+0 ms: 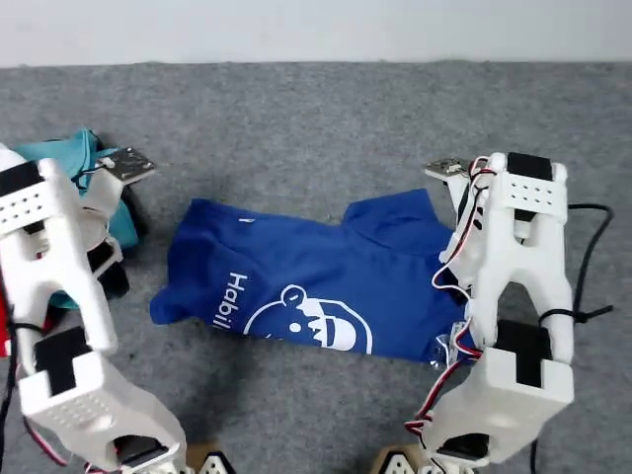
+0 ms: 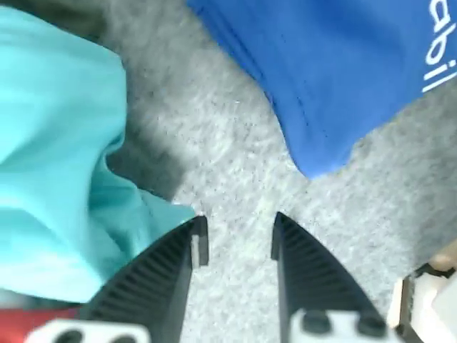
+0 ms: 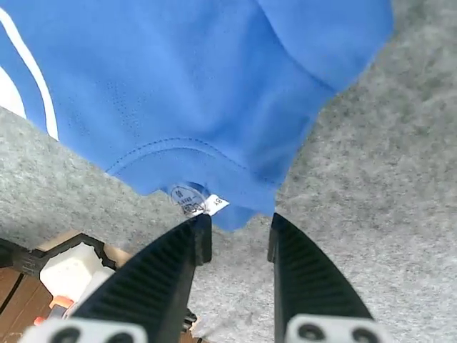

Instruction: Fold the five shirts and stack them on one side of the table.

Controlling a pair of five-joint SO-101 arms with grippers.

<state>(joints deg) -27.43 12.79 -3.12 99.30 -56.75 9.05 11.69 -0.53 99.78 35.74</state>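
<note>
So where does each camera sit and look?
High view: fixed above, looking down on the table; both arms flank the blue shirt.
Left wrist view: on the left arm, looking past the left gripper at the teal shirt.
Right wrist view: on the right arm, looking past the right gripper at the blue shirt's collar.
Shared: all three see the blue shirt.

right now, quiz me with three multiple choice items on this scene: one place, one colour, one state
1. Where is the teal shirt? A) beside the left arm B) beside the right arm C) held aloft
2. What colour is the middle shirt? A) red B) blue C) white
3. How are the left fingers? A) shut on cloth B) open over the table C) shut on nothing
Answers: 1 A, it bunches by that arm; 2 B, blue with white print; 3 B, grey table shows between them.
</note>
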